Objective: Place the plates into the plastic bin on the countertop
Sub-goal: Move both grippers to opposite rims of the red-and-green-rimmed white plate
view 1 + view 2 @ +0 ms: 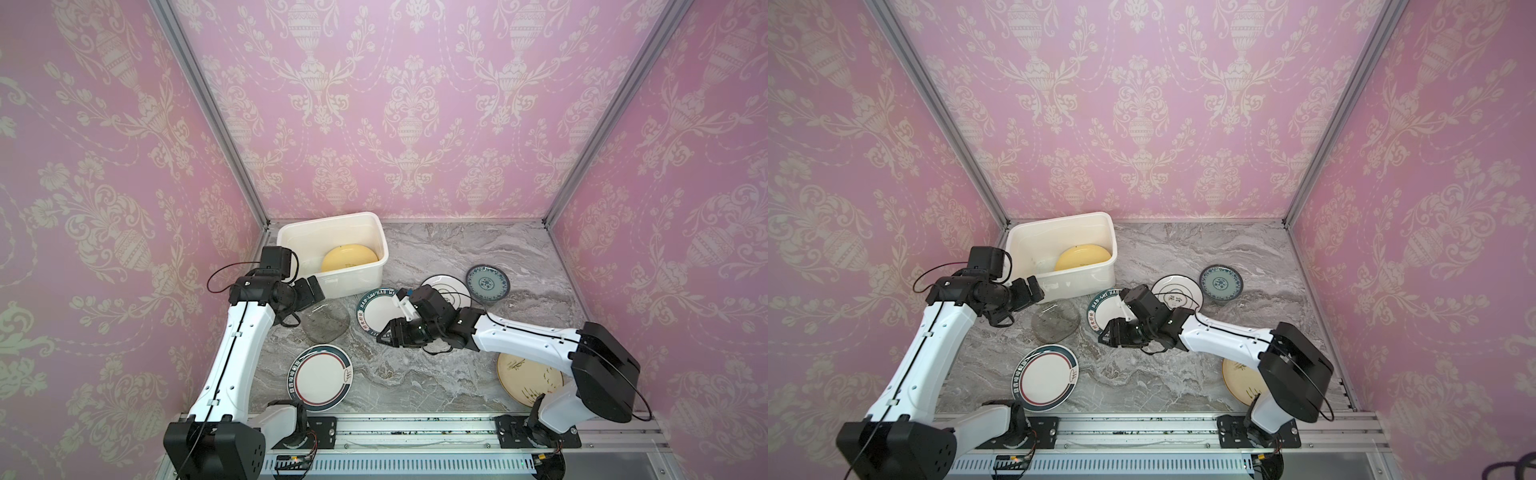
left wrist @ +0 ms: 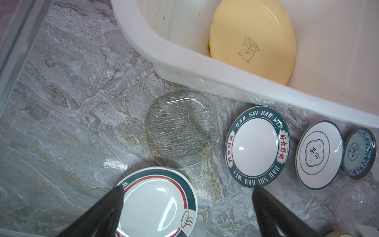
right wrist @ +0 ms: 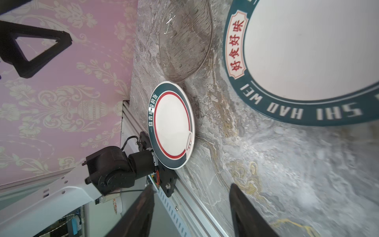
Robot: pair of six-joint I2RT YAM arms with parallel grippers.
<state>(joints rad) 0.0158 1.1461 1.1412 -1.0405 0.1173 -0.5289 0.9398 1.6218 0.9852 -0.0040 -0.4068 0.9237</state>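
The white, green-rimmed round plate (image 1: pixel 375 311) lies flat on the grey marble table (image 1: pixel 457 257) just beside the white plastic bin (image 1: pixel 353 280), so the right gripper (image 3: pixel 191 186), part-open and empty near its rim, should slip one finger underneath before pinching.
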